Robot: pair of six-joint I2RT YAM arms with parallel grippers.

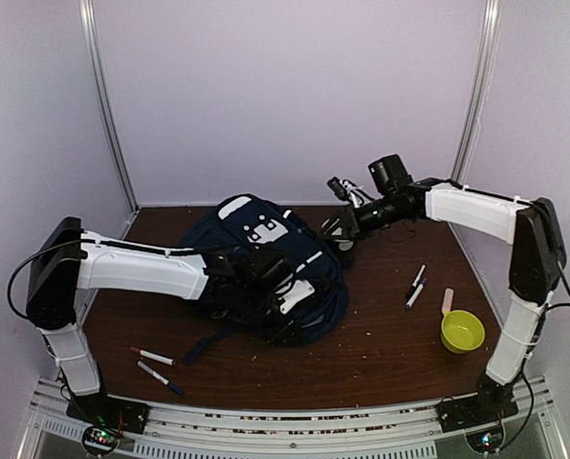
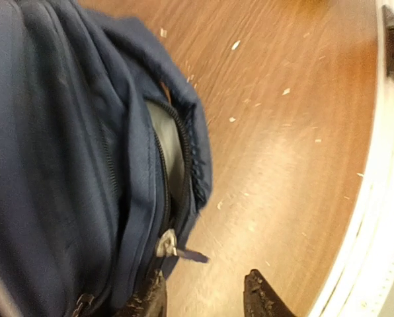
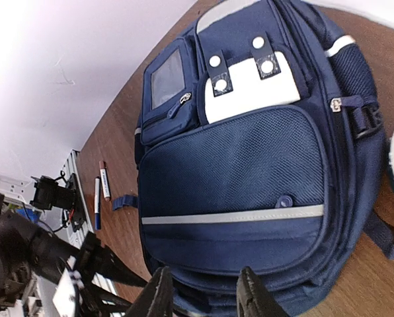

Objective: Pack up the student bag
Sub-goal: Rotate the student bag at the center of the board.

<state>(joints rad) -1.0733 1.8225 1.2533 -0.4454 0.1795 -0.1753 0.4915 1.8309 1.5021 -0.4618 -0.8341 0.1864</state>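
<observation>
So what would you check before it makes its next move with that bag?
1. Empty left tool: ok, open.
2. Empty right tool: ok, open, by the bag.
3. Open zip: ok, partly; grey lining shows.
4. Gap wide enough for a pen: cannot tell.
5. Loose pens on the table: ok.

Backpack (image 1: 266, 268) fills table (image 1: 381, 354) centre-left. Bare wood strip runs between backpack and pens (image 1: 416, 286) at right. Bowl (image 1: 462, 330) blocks near-right corner; two markers (image 1: 155, 357) lie front-left.
</observation>
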